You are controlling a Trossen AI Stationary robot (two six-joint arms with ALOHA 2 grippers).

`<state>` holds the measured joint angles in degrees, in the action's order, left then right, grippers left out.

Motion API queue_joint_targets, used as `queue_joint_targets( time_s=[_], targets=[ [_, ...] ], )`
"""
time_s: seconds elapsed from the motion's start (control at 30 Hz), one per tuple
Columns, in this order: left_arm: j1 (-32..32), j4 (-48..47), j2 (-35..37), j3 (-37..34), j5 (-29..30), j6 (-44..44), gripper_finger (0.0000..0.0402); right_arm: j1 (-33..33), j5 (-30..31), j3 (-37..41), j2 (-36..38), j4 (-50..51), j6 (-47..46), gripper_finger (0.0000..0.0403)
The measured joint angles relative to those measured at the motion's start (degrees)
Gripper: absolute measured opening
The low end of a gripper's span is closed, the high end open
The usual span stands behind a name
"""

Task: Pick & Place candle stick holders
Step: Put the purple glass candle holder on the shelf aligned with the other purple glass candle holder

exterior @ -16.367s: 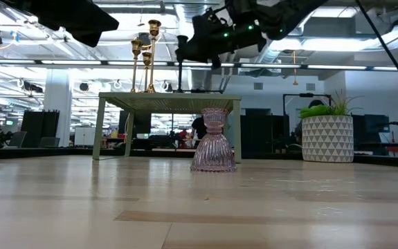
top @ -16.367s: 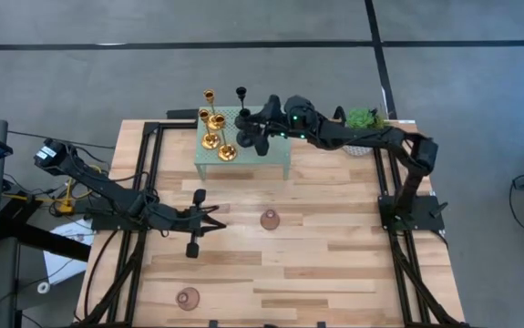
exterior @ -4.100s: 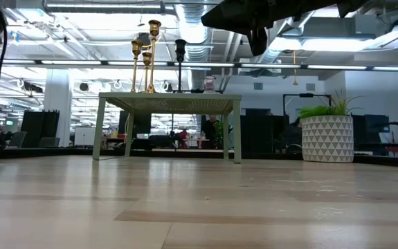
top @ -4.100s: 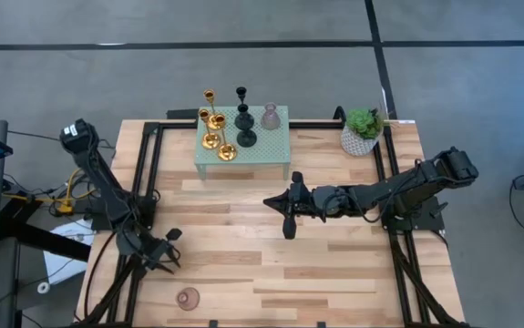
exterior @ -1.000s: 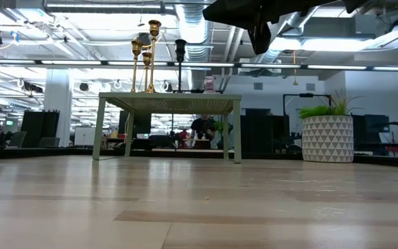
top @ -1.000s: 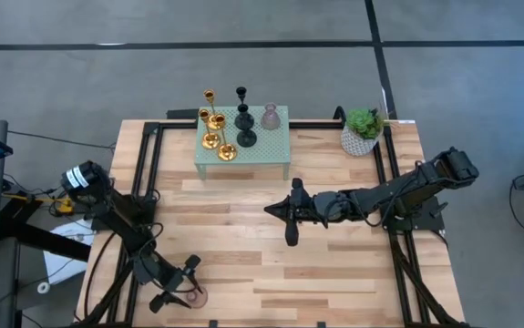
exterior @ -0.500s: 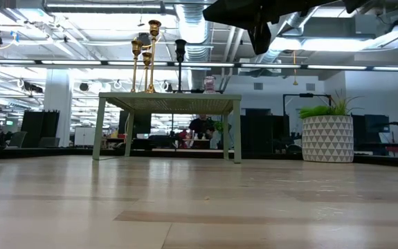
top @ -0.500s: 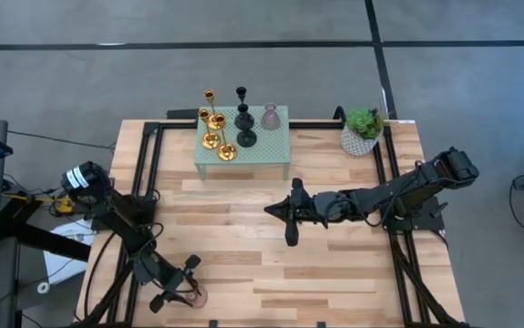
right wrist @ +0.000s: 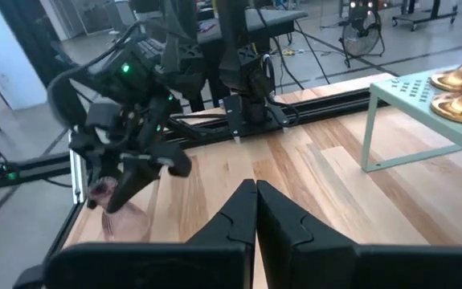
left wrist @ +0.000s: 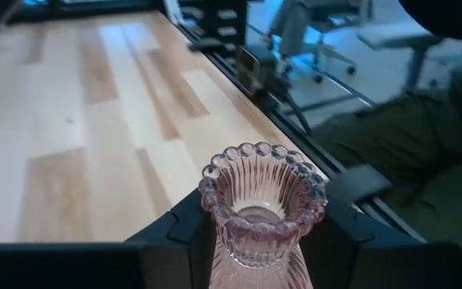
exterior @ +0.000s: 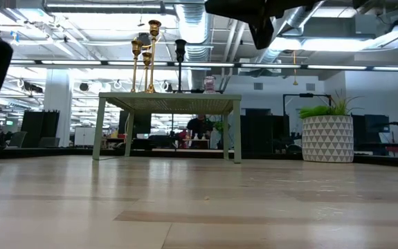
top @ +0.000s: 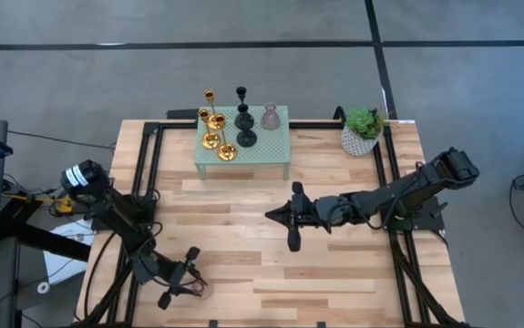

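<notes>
Gripping ribbed pink glass holder (left wrist: 261, 210), scalloped rim: left hand (top: 189, 276), seemingly closed.

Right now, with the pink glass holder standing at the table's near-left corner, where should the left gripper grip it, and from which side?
Probably the narrow waist just under the beaded rim of the pink glass holder. It stands upright and flares wide toward the base, so a level approach from the side, one finger on each flank, suits it. The left gripper already straddles the neck that way; the right gripper waits shut at mid-table.

Bright overhead light — soft shadows
</notes>
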<state>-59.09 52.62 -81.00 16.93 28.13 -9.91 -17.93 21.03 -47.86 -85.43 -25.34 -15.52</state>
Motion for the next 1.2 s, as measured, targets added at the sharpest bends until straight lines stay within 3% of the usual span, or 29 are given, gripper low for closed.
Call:
queue_joint_targets(
  time_s=[0.27, 0.53, 0.7, 0.93, 1.2],
  targets=[
    [3.69, -2.06, 3.18, 0.0, 2.62, -5.76, 0.0139, -1.25, 0.01, -0.02, 0.01, 2.16, 2.16, 0.0],
    [13.9, -2.89, 5.94, 1.44, -2.62, -7.06, 0.014, -1.7, 1.67, -0.02, 0.03, 4.03, 3.63, 0.0],
    [20.89, -6.42, 9.66, 4.3, -3.83, -3.55, 0.014, -3.71, 3.29, -0.03, 1.36, 5.57, 7.56, 0.0],
    [32.29, -18.3, 12.34, 11.41, -4.18, -0.05, 0.014, -6.03, 3.65, -0.07, 3.9, 16.51, 5.16, 0.0],
    [41.93, -18.36, 11.62, 16.51, -7.94, 6.39, 0.014, -9.9, 6.62, 0.78, 8.72, 21.67, 10.26, 0.0]
  ],
)
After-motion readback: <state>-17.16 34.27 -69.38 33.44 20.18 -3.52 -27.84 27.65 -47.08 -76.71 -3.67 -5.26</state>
